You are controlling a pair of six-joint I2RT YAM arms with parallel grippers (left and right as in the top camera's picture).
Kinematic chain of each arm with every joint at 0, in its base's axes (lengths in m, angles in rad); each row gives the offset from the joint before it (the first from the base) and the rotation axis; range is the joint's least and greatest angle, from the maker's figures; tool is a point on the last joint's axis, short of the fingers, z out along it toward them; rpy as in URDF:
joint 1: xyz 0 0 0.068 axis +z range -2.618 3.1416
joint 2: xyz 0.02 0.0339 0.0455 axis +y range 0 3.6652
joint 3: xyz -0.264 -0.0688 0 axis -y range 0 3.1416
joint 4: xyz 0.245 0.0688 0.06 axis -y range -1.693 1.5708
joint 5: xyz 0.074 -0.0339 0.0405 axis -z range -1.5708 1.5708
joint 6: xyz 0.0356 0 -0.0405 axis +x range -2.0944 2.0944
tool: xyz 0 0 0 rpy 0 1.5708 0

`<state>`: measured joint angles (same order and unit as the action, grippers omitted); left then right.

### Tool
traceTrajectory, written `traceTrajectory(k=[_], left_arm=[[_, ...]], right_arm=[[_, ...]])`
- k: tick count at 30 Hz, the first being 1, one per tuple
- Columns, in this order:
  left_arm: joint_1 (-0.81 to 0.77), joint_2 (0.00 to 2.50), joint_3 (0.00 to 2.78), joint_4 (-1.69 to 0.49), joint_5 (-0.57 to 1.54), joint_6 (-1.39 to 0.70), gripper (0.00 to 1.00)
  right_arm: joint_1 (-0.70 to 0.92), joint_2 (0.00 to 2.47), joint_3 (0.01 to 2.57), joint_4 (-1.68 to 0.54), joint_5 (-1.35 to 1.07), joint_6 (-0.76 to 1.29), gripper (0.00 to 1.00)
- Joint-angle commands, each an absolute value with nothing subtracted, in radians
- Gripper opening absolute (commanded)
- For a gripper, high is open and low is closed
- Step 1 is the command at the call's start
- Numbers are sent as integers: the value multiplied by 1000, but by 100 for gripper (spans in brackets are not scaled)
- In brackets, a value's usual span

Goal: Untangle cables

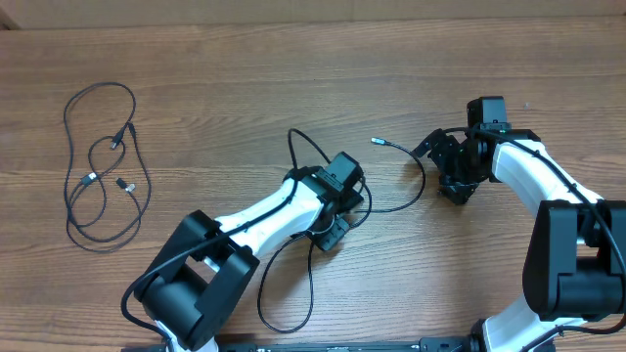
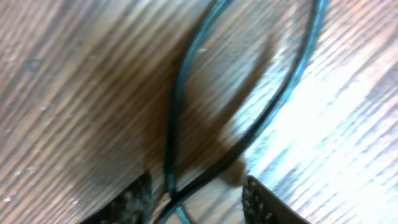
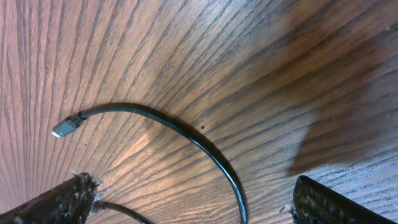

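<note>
Far-left cables (image 1: 103, 166): they lie in open loops on the table (image 1: 293, 59), well apart from both my arms. I judge them already sorted and leave them alone.
My left gripper (image 1: 337, 210): low over the middle cable (image 2: 277, 99), jaws partly apart. Two strands cross in the gap, and neither pad looks pressed on them.
Left grip advice: I should pinch just one strand, the upper one at the crossing. Catching both would only drag the knot along.
Loop near me: the overhead view shows a long bend trailing towards my base. I'd lift slowly so it slides free rather than snags under my arm.
Plug tip (image 3: 62, 129): it rests bare on the wood between my two grippers, touching nothing.
My right gripper (image 3: 193, 211): jaws spread wide and holding nothing, with the cable arcing on the wood between them.
Right-side advice: I'd clamp that arc a little back from the plug, then draw my arms apart gently.
Risk: the thin cord could slip from flat pads.
</note>
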<state>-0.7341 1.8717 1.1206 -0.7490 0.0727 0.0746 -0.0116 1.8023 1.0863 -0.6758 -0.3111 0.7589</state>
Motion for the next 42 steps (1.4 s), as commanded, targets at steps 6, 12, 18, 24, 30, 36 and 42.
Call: traceTrajectory(k=[6,12,18,24,30,36,42], left_arm=[[-762,1923,1069,-750,99,113,9],[-760,1923,1069,-750,75,77,4],[-758,1917,1099,-776,-6,0,4],[-744,1858,1221,-870,-228,-93,4],[-702,1754,1383,-978,-378,-139,4],[-653,1632,1582,-999,-498,-143,4],[-607,1546,1710,-882,-632,-147,4]], right_arm=[[-10,1804,1079,-675,-316,757,100],[-10,1804,1079,-675,-316,757,100],[-10,1804,1079,-675,-316,757,100],[-10,1804,1079,-675,-316,757,100],[-10,1804,1079,-675,-316,757,100],[-10,1804,1079,-674,-316,757,100],[-10,1804,1079,-674,-316,757,100]])
